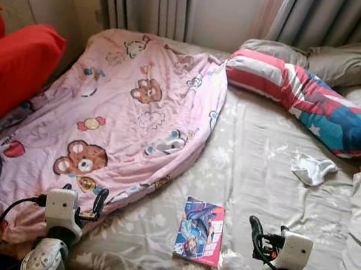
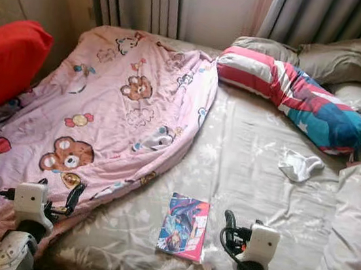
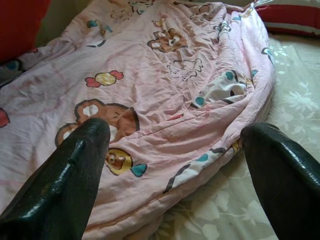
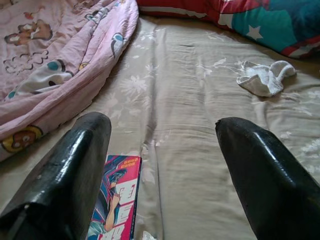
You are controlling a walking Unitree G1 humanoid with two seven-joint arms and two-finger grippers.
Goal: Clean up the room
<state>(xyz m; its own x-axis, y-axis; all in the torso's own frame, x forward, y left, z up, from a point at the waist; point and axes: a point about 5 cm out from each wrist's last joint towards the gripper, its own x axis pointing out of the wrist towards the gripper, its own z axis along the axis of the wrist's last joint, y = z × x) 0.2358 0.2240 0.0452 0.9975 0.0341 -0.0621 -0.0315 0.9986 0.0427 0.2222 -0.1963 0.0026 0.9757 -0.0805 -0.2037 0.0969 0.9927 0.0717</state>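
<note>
Now:
Book: just left of right gripper, long axis pointing away.
Right gripper: spread, empty.
Left gripper: spread, probably farther.

Open sheet up the middle, clutter at the edges.

Bare beige bed sheet runs between the pink quilt on the left and the striped pillow far right. A comic book lies flat near the front edge, between the left gripper and right gripper, both spread wide. A white sock sits beyond, well apart from the book.
</note>
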